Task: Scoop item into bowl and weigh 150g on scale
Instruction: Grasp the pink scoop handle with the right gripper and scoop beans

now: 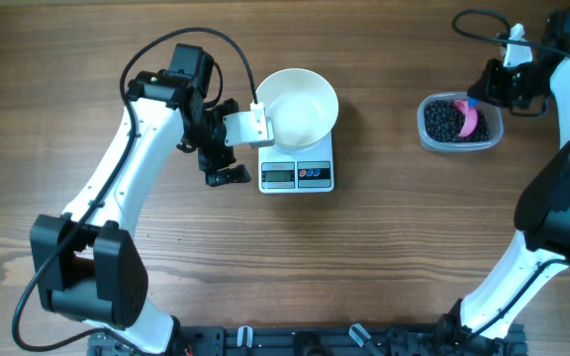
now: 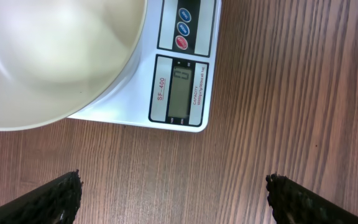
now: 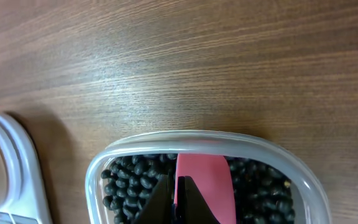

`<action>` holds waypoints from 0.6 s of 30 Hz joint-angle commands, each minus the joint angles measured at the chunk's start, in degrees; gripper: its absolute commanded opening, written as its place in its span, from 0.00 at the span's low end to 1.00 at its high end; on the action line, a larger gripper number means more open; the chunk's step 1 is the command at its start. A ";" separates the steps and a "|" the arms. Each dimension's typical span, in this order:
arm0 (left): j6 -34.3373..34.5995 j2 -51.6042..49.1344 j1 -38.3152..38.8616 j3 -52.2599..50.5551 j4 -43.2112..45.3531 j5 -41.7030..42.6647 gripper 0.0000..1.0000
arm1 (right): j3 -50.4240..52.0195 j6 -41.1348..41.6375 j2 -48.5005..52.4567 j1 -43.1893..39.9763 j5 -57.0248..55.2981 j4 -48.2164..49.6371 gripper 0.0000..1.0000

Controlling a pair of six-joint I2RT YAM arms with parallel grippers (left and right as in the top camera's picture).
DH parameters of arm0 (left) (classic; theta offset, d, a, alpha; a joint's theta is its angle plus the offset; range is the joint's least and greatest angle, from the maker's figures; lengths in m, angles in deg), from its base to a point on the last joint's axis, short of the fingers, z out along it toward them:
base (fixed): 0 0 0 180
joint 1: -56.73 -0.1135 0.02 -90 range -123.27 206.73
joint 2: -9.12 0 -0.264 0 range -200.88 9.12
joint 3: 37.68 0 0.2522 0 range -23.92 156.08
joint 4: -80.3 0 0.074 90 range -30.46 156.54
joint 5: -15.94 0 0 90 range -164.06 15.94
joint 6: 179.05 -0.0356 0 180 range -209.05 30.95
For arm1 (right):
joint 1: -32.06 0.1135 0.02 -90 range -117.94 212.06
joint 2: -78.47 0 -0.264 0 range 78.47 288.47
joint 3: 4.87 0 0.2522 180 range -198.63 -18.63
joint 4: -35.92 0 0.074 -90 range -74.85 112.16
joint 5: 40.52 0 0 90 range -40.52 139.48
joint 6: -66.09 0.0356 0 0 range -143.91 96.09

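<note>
Scale (image 2: 137, 87) marked "SF-400"; left jaws apart; right jaws clamped on pink scoop (image 3: 204, 177).

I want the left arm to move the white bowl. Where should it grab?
Pinch the rim of the bowl on the side nearest the left gripper, coming from above, one finger inside, one outside. It sits upright and empty on the scale, and its body looks too wide to span.

Left arm (image 1: 117, 188) runs from base at 7 o'clock up to 11 o'clock, wrist bent down. Left gripper (image 2: 179, 199) jaws spread wide, pointing 3 o'clock. Right arm (image 1: 562, 198) climbs from 5 to 1 o'clock. Right gripper (image 3: 179, 202) pinched tight on pink scoop (image 3: 207, 180).
</note>
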 commanded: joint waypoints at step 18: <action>-1.11 -0.26 0.20 -0.39 -0.17 1.36 1.00 | 0.79 11.02 1.51 0.63 4.44 0.50 0.04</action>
